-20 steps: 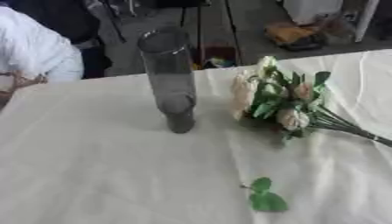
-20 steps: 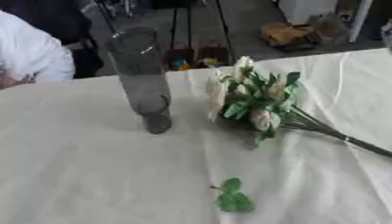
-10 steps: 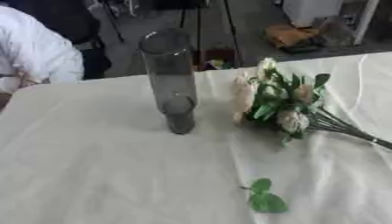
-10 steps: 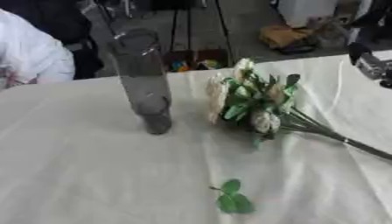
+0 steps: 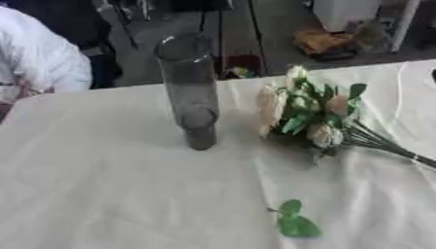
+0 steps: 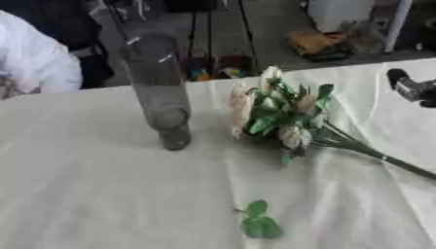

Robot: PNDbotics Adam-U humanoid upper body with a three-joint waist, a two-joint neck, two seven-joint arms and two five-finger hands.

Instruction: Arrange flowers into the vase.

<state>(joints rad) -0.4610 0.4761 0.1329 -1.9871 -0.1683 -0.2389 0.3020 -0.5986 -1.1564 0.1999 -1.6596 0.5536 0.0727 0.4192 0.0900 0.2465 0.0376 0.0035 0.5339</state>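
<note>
Right hand (image 6: 413, 88) now at the right edge of the right eye view, over the surface (image 6: 94, 194), a dark shape with a pale silver part; absent a second ago, barely showing half a second ago, and further in and lower now. Impossible to tell whether open or curled, since only a sliver shows. No left hand anywhere. Holding nothing as far as can be seen, and well apart from the flowers (image 6: 277, 116), above and to the right of the stems (image 6: 388, 160) that trail toward the right edge. Bouquet lying flat on the cloth, pale blooms pointing toward the vase (image 6: 162, 92), green leaves bunched behind them, untouched and in the same place as before. Vase upright just beside the blooms on their left, tall, clear and dark-tinted, mouth up, nothing inside. Lone leaf sprig (image 6: 258, 223) nearer the viewer, apart from both, also unmoved. Judged from this: an approach just begun, very likely a reach for the stems, with no part of the arranging done yet. Stems look like the sensible place to take hold, thin and lying low on the cloth, so fingers would need to get under or pinch from the sides. Afterwards a lift, a turn to stems-down, and a drop into a wide mouth; risk of knocking the tall vase over while bringing the bunch across.
</note>
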